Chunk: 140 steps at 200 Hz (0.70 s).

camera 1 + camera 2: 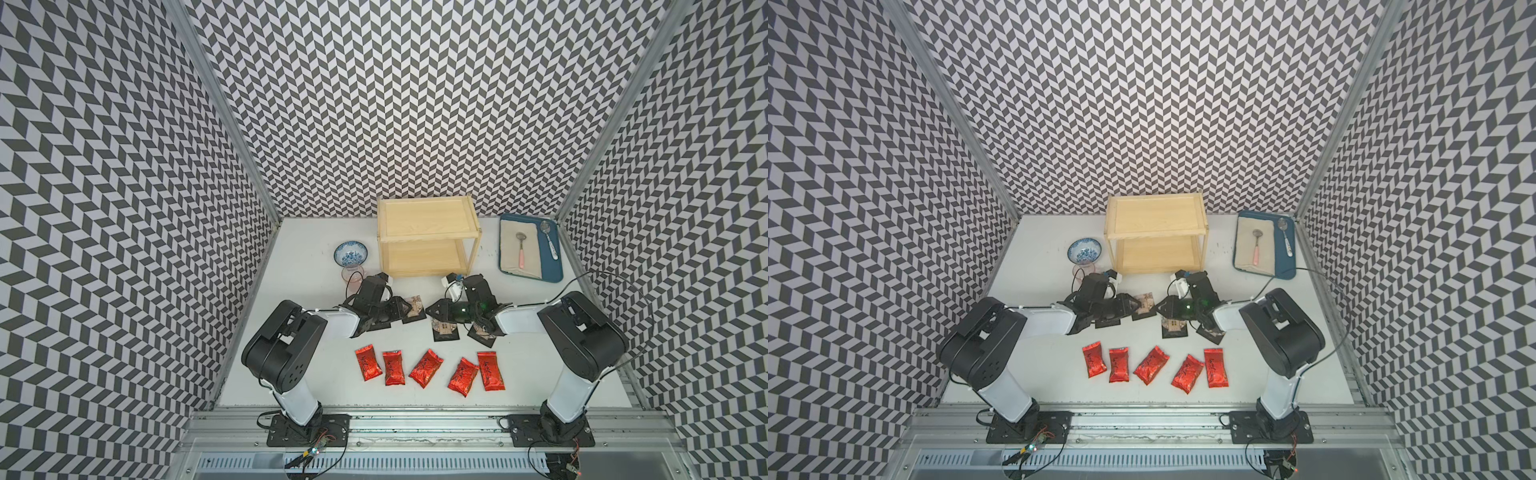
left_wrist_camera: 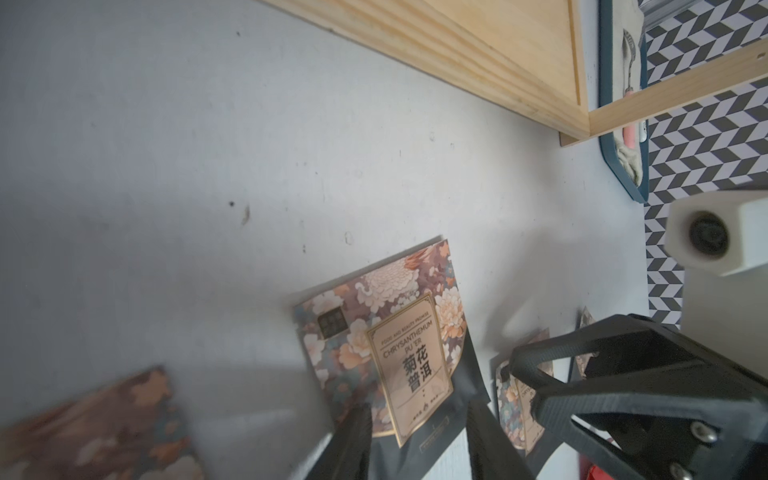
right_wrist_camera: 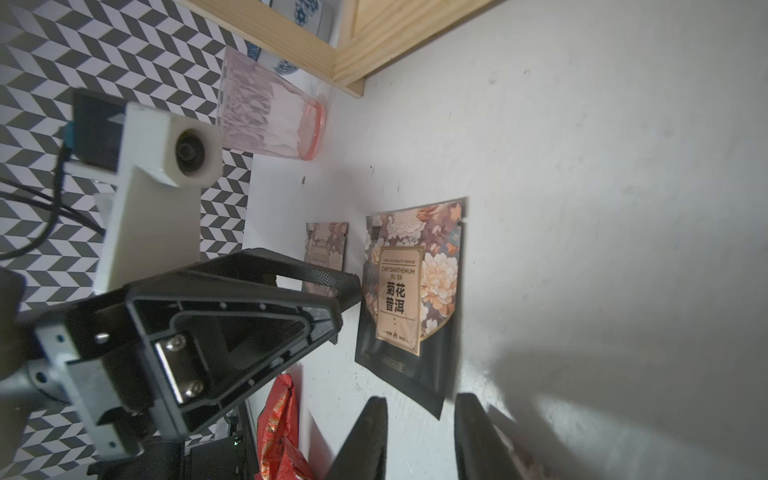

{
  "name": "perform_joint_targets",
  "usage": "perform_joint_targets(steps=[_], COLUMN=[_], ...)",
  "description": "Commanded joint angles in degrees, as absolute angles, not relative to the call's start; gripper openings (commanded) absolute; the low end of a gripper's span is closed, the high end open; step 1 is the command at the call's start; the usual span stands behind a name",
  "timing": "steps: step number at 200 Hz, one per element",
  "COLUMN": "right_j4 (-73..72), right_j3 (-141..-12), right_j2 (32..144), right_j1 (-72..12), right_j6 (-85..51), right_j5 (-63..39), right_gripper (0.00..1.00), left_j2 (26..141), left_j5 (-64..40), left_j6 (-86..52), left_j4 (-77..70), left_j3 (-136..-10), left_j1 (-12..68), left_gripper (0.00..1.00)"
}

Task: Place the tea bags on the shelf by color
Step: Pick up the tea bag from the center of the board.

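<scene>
Black tea bags read as flat foil sachets: I judge them near weightless, thin, floppy and slick. They lie flush on the tabletop (image 1: 316,374), so there's no lip to get under. Best hold is probably a sealed border, taken edge-on with one finger scraping beneath. The red pouches (image 1: 426,368) look puffed and crinkly, so they should be easier, pinched across the belly without crushing. My left pincer (image 2: 417,405) is partly spread and grips nothing. Its fingers (image 2: 353,440) straddle the dark lower end of one black tea bag (image 2: 399,353), which lies flat under and just ahead of the tips; can't tell if they touch it. My right pincer (image 3: 422,399) is likewise gapped and empty. A corner of the same black bag (image 3: 411,291) pokes in between its fingers, the rest lying ahead. One more blurred bag sits beside one right finger. The two pincers face each other, tips near. The red pouches lie in a row off to one side of both pincers, toward my bases, apart from them. The shelf (image 1: 428,224) stands near on the opposite side, with no bag on it yet.
</scene>
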State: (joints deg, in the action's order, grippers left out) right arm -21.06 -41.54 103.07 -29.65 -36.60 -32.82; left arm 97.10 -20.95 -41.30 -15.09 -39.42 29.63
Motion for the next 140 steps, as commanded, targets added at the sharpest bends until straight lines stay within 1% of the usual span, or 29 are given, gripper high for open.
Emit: perform_joint_targets(steps=[1, 51, 94, 140], right_j4=[-21.1, -20.8, -23.3, -24.3], right_j3=[-42.8, -44.2, -44.6, -46.1], right_j2=[104.2, 105.9, 107.7, 108.4], right_j1=[-30.3, -30.7, -30.8, -30.9], right_j6=[-38.1, -39.8, -42.0, -42.5], right_j5=[-32.7, -33.6, -36.1, -36.7], right_gripper=[0.32, 0.32, 0.31, 0.23], left_j2=[97.8, 98.4, 98.6, 98.5], left_j5=[-21.9, -22.1, -22.3, -22.3], left_j6=[-41.7, -42.0, -42.1, -41.9], left_j4=[-17.3, -18.6, -19.2, -18.8], left_j3=[-38.1, -37.0, -36.5, -36.6], left_j1=[29.9, 29.9, 30.0, 30.0], left_gripper=[0.42, 0.42, 0.42, 0.42])
